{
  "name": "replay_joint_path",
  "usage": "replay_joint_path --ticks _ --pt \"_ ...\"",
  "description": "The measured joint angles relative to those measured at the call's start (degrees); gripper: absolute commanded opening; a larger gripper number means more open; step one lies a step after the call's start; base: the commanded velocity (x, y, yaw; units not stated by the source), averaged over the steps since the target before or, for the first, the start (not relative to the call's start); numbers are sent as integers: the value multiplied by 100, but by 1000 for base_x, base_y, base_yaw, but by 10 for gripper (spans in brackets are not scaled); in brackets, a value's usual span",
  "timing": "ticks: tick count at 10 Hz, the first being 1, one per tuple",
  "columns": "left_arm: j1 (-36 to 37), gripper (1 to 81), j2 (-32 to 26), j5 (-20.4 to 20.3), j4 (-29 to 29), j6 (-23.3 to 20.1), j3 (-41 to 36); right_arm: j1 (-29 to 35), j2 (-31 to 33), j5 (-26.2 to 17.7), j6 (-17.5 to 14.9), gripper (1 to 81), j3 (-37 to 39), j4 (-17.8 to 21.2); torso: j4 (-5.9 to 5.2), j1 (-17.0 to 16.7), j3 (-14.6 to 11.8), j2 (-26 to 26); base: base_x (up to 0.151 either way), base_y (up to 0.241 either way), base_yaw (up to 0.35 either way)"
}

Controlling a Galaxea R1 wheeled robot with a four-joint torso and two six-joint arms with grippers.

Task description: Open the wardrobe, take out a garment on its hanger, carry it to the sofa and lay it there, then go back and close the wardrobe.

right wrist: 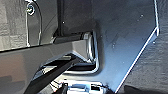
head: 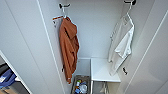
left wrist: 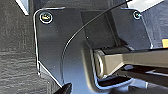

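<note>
In the head view the wardrobe [head: 100, 30] stands open, and the garment [head: 122, 43] hangs long axis upright from its hanger [head: 129, 11] on the right, beside the orange garment [head: 68, 45] on the left. Both wrist views show dark floor, so I cannot tell the state of the jaws or which arm is nearer.

Hanger [head: 129, 11] mostly hidden inside the garment [head: 121, 42].

High head view (near) into wardrobe [head: 100, 30]

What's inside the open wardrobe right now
A rust-orange garment hangs from a hook on the left, the white garment from a hook on the right. Below sit a white shelf and a bin of mixed items. The white garment's hanger is mostly covered.
</note>
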State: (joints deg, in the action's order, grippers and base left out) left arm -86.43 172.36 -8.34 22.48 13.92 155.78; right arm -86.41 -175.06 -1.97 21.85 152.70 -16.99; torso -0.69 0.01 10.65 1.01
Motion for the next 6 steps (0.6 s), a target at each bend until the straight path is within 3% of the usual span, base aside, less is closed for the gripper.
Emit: replay_joint_path --ticks 2,6 --pt "0 811 -17 2 0 0 4 138 0 -41 -40 811 2 -69 0 2 0 0 0 0 0" --pt "2 811 -15 11 1 -6 4 -246 -2 77 -88 811 2 -312 0 0 0 0 17 0 0"
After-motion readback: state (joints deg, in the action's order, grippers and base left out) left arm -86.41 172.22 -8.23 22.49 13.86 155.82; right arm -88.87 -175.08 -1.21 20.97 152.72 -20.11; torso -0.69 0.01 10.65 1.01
